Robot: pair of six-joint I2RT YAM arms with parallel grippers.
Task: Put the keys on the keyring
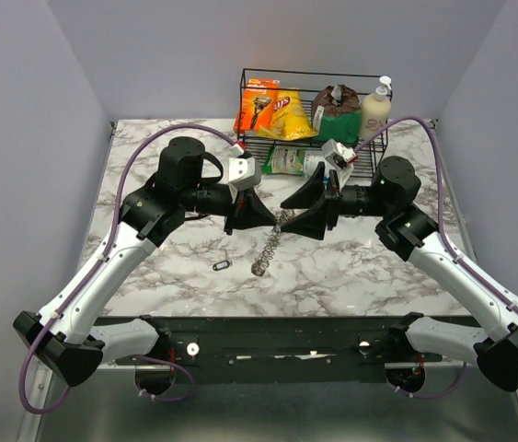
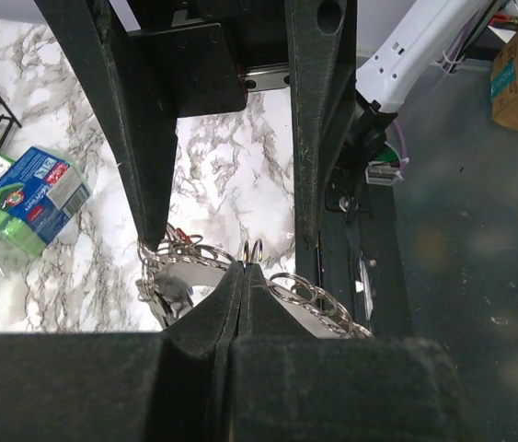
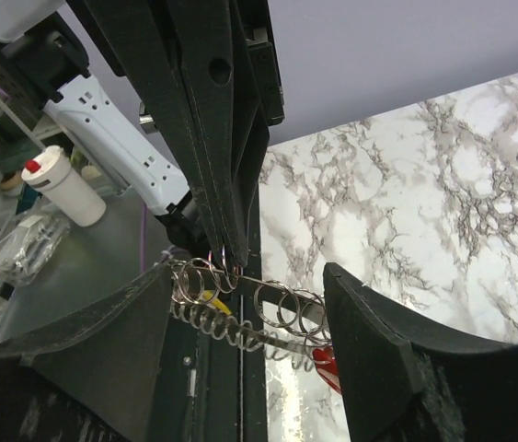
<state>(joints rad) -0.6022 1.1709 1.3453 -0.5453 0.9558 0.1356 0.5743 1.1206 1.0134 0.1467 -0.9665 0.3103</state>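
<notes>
The keyring point(image 1: 271, 234) is a silver chain of rings hanging between my two grippers above the marble table, its lower end point(image 1: 260, 267) well above the table. My left gripper point(image 2: 243, 272) is shut on one thin ring point(image 2: 254, 250) of the chain. It also shows in the top view point(image 1: 260, 219). My right gripper point(image 3: 249, 318) is open, with the jaws standing either side of the chain point(image 3: 282, 308); it also shows in the top view point(image 1: 295, 214). A red tag point(image 3: 326, 361) and a yellow-headed key point(image 3: 214, 300) hang on the chain. A bunch of silver keys point(image 2: 168, 276) hangs at the chain's left. One small dark key point(image 1: 221, 265) tag lies on the table.
A black wire basket point(image 1: 369, 140) at the back holds snack bags, a razor pack and a soap bottle point(image 1: 375, 109). A green packet point(image 1: 288, 161) lies in front of it and also shows in the left wrist view point(image 2: 24, 198). The table's near edge borders a dark rail point(image 1: 277, 336).
</notes>
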